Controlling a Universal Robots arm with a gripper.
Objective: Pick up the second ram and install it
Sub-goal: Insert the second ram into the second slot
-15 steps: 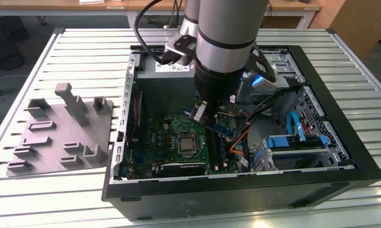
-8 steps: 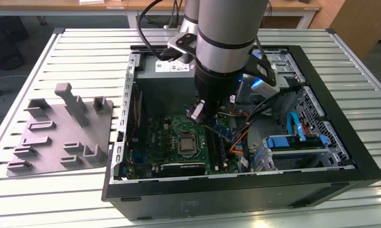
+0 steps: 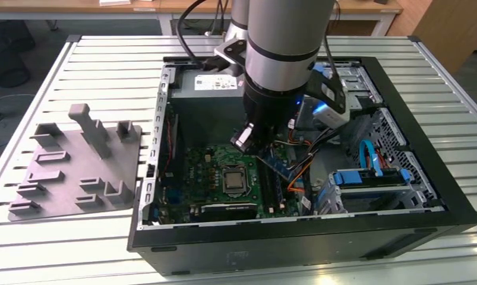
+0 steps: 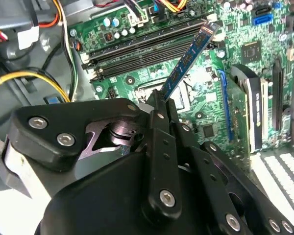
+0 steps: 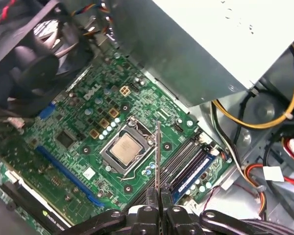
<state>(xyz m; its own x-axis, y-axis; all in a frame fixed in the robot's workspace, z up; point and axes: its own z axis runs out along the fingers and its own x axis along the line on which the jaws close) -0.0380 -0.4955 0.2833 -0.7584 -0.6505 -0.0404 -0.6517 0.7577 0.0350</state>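
My gripper (image 3: 255,144) hangs inside the open computer case (image 3: 428,196), above the green motherboard (image 3: 198,172), and is shut on the second ram (image 3: 275,164). In the second wrist view the ram (image 4: 186,61) is a slim blue stick with dark chips, held by one end between the black fingers (image 4: 156,110) and slanting out over the long black memory slots (image 4: 147,49). In the first wrist view the ram (image 5: 158,156) appears edge-on, rising from the gripper (image 5: 159,195) and standing clear above the slots (image 5: 183,161) beside the processor (image 5: 125,149).
A grey fixture tray (image 3: 72,172) with upright posts lies on the slatted table at the exterior view's left. The power supply (image 3: 210,83) sits at the case's far end. Loose cables (image 3: 302,163), blue drive brackets (image 3: 365,178) and a fan (image 5: 34,63) crowd around the board.
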